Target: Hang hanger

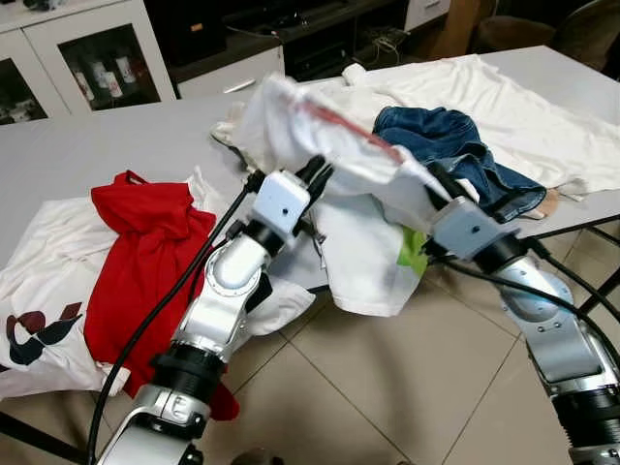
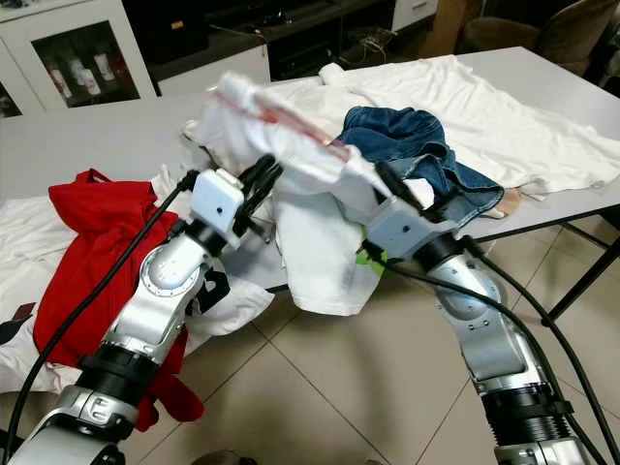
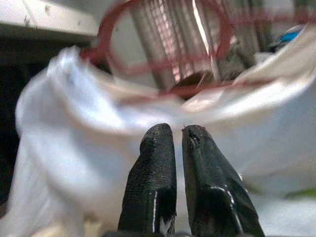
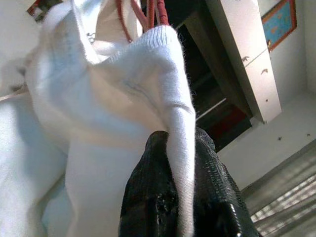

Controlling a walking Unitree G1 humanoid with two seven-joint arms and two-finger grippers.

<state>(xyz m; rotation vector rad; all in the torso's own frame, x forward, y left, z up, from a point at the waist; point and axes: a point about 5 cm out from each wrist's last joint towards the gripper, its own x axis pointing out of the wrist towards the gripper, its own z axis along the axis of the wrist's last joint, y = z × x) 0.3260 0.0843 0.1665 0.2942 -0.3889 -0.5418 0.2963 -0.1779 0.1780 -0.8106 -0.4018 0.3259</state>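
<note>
A thin red wire hanger (image 3: 163, 54) is sitting inside a white shirt (image 1: 339, 155), its rounded loop and lower bar showing above the bunched cloth in the left wrist view, blurred. The shirt is hanging raised above the near edge of the counter (image 1: 87, 155), its body drooping over that edge toward the floor, with the hanger showing through as a slanted red streak.

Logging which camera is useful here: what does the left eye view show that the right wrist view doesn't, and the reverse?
Left eye view alone: the grey table, red garment, blue jeans and both silver arms. Right wrist view alone: a close look at the right gripper, its fingers pinching a ribbed hem. Both: the white shirt on the red hanger.
</note>
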